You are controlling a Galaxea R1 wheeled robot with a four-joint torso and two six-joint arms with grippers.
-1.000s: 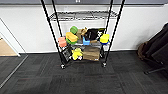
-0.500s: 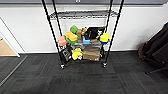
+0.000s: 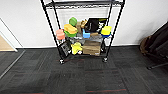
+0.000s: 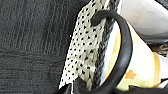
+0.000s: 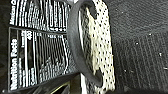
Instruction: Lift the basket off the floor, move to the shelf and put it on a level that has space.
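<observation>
Dark carpeted floor (image 3: 82, 77), one shelf (image 3: 82, 30), one basket (image 4: 85, 50) above carpet.

Perforated cream basket (image 4: 85, 50) — one, its wall lying right against the left pincer (image 4: 117, 57) and also against the right pincer (image 5: 82, 50). Just inside that wall there is one pale yellow packet (image 4: 140, 72) beside the left pincer and one black pack with white nutrition print (image 5: 37, 50) beside the right pincer. Well ahead of both pincers — one black-posted wire shelf (image 3: 50, 27) showing three tiers and two front casters (image 3: 61, 61), holding one brown cardboard box (image 3: 92, 47), one black-framed panel (image 3: 65, 48), three yellow toys (image 3: 106, 30), one salmon-pink toy (image 3: 60, 34) and one blue piece (image 3: 86, 33).
</observation>
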